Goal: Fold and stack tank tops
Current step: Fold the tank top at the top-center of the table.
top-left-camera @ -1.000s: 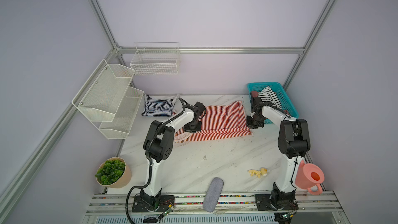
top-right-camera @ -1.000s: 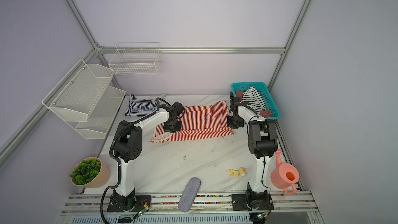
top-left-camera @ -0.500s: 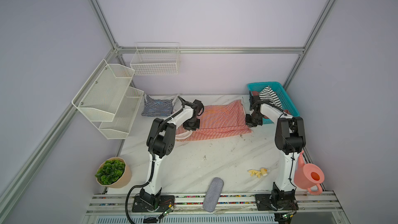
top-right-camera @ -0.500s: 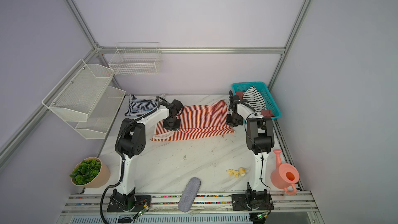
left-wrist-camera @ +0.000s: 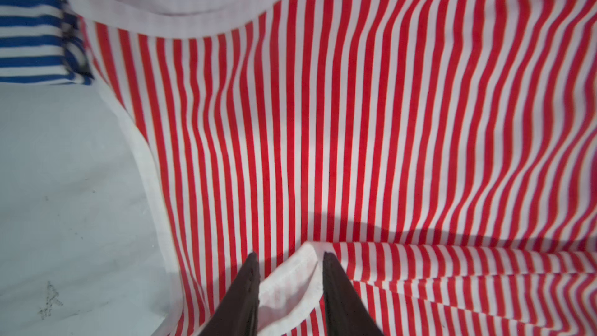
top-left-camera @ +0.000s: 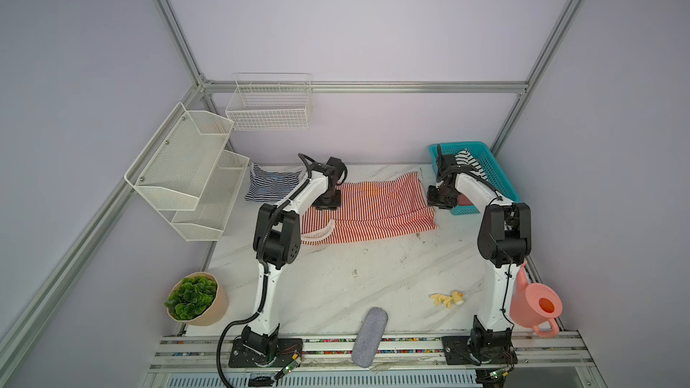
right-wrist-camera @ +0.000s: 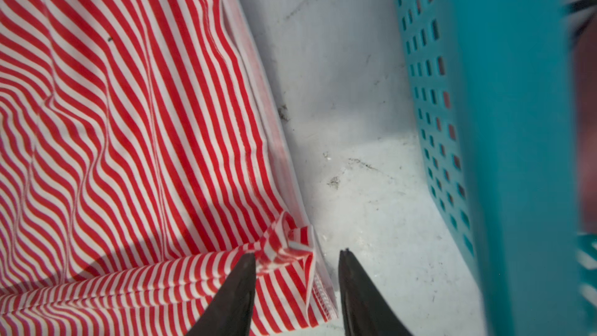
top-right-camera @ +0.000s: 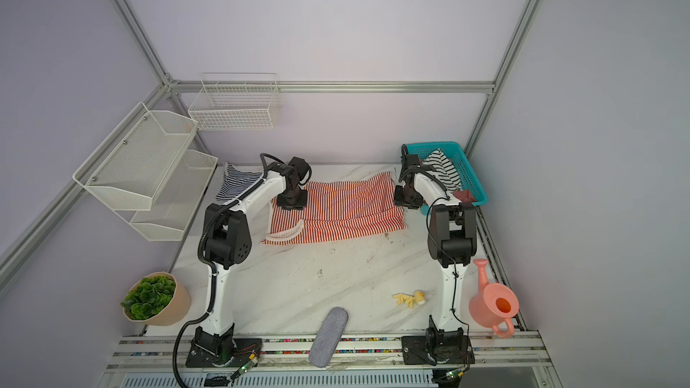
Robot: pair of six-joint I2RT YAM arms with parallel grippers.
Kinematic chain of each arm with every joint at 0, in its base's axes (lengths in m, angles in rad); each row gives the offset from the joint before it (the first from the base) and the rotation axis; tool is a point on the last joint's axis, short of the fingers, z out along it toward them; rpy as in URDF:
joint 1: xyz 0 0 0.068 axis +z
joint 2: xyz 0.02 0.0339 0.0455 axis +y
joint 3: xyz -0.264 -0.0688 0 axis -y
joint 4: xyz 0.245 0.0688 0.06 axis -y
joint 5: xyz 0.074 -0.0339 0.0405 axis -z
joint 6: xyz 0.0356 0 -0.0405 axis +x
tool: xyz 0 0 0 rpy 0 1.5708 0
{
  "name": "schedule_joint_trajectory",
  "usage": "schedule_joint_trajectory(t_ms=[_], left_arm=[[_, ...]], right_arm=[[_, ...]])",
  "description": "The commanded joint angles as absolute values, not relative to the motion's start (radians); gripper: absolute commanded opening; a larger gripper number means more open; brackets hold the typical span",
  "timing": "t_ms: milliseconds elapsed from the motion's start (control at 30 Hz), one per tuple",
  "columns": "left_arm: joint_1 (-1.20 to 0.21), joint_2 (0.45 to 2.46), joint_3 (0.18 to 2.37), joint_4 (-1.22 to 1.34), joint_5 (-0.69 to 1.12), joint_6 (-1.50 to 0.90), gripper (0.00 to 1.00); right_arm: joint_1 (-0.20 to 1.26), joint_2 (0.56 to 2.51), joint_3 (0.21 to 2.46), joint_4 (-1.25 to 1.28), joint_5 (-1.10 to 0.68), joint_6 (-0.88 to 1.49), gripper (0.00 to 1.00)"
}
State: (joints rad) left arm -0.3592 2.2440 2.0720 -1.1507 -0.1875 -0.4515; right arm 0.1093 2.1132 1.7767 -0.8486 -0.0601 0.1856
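**Carefully off the fold**

The red-and-white tank top lay flat at the far side of the table, seemingly doubled lengthwise. The left gripper stood over its strap end, jaws apart, with a loop of pale trim loose between them. The right gripper hung at the hem corner beside the teal basket, jaws likewise apart, a bunched nub of cloth against one finger. Neither seemed to hold anything. The step looked like a release, best done by rising straight up so no pad dragged the layer askew. The navy-and-white tank top lay just beyond the strap end.
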Motion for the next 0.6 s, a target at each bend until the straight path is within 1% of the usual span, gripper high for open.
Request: schedule_joint_trajectory(t_ms=[0,133,233,300,400,500,567], left_arm=[[-0.349,2.206,2.194,-1.172,-0.225,-0.454,0.45],[-0.356,2.152,2.157,-1.159,-0.144,-0.495,0.46],[-0.396,2.085,2.042,-1.102,-0.12,-0.512,0.45],[-0.434,2.046,1.96,-1.067,-0.11,-0.525,0.45],[-0.483,2.007,1.843,-1.003,-0.065,-0.548,0.43],[-0.512,1.998,1.749,-0.95,-0.027,-0.569,0.42],[-0.517,2.004,1.702,-0.929,-0.019,-0.581,0.41]], right_arm=[[0.105,2.084,1.797,-0.861,-0.081,0.179,0.49],[0.104,2.033,1.757,-0.829,-0.118,0.164,0.51],[0.104,1.979,1.687,-0.779,-0.167,0.169,0.51],[0.104,1.945,1.631,-0.738,-0.216,0.172,0.44],[0.107,1.911,1.549,-0.678,-0.286,0.186,0.27],[0.113,1.902,1.486,-0.629,-0.332,0.191,0.2],[0.118,1.905,1.463,-0.616,-0.335,0.19,0.2]])
